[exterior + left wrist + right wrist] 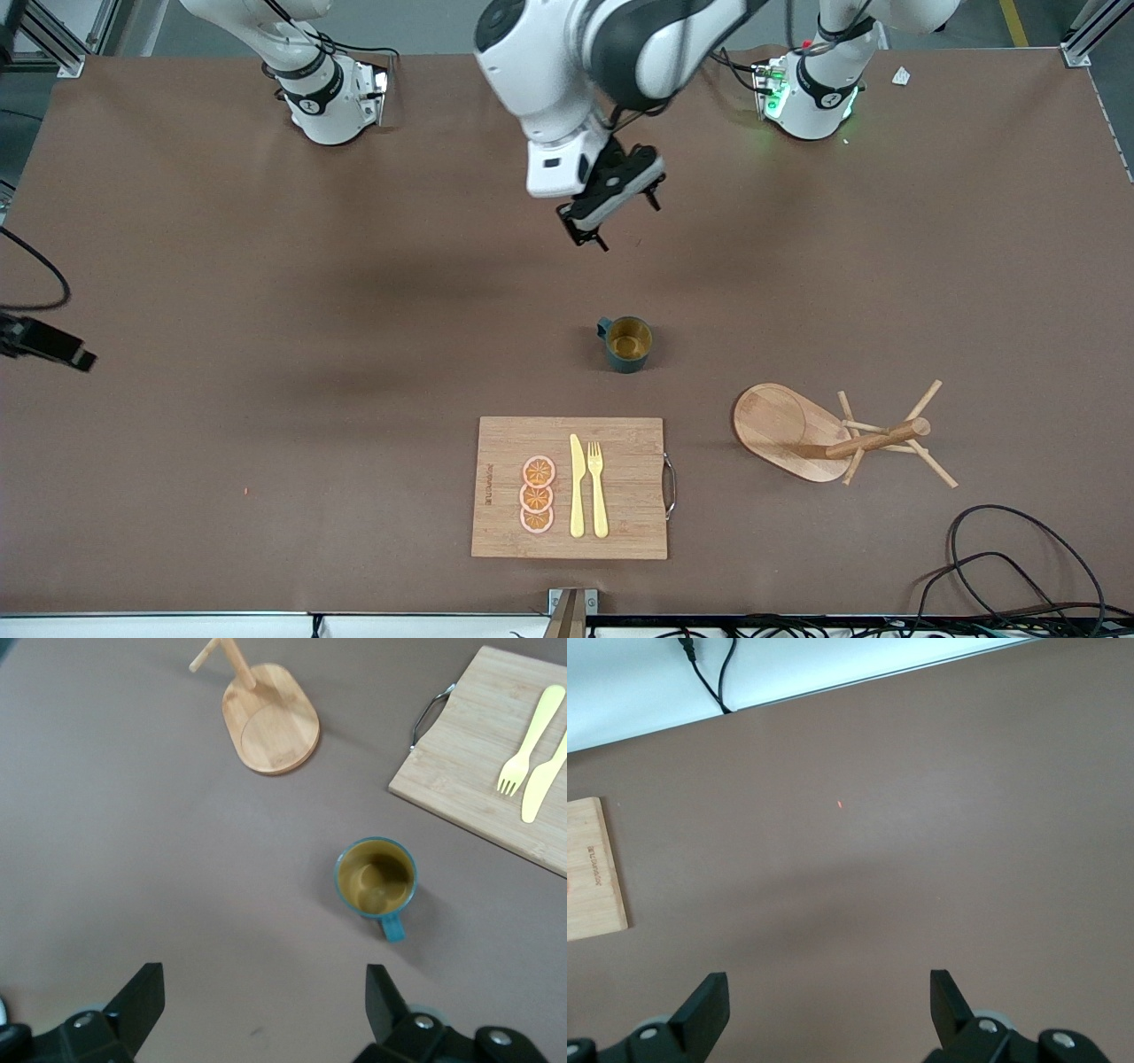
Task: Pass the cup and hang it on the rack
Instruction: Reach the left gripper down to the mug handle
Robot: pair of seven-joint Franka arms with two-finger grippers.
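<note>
The cup (pixel 628 344), dark teal with an ochre inside, stands upright on the table's middle, its small handle pointing toward the right arm's end. It also shows in the left wrist view (pixel 376 877). The rack (pixel 797 430), a wooden mug tree on an oval base, stands toward the left arm's end, nearer the front camera than the cup; it also shows in the left wrist view (pixel 270 718). My left gripper (pixel 614 217) (pixel 263 1010) is open and empty, up over bare table between the bases and the cup. My right gripper (pixel 828 1010) is open, empty, over bare table.
A rectangular cutting board (pixel 571 487) with orange slices, a yellow knife and a fork lies near the table's front edge; its corner shows in the right wrist view (pixel 594 868). Black cables (pixel 1001 558) lie at the front corner toward the left arm's end.
</note>
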